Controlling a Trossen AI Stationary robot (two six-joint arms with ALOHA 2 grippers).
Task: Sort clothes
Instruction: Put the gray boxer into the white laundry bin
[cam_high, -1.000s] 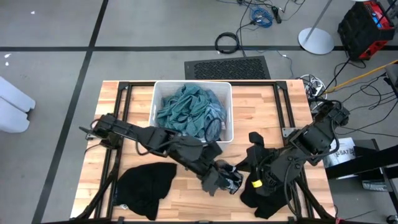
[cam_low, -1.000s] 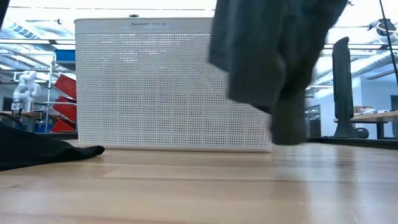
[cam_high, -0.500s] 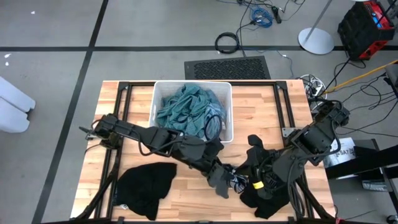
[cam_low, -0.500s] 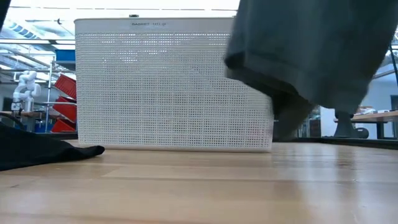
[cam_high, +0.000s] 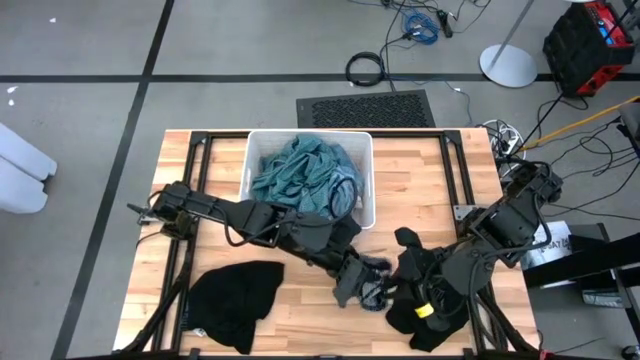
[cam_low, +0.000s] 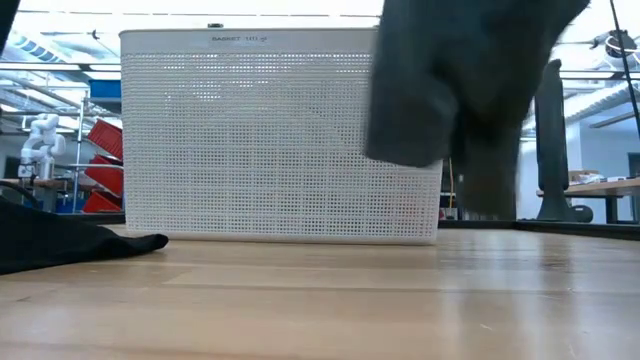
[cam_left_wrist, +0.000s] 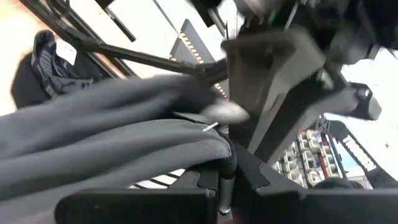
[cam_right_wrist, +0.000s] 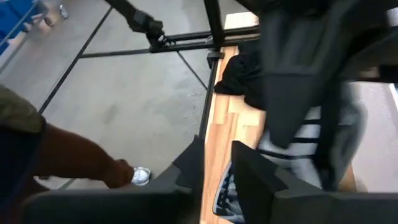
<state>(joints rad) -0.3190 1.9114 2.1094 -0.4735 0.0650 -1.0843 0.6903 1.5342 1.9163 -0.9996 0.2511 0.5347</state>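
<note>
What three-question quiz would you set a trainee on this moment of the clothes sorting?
1. True or false: the white bin is empty.
2. Where is the black garment on the left arm's side? A: inside the bin. B: flat on the table. C: hanging from an arm.
3. Fill in: the left gripper has its jaws shut on a ___ garment that hangs above the table.

Key
1. False: it holds teal clothes.
2. B.
3. Grey.
</note>
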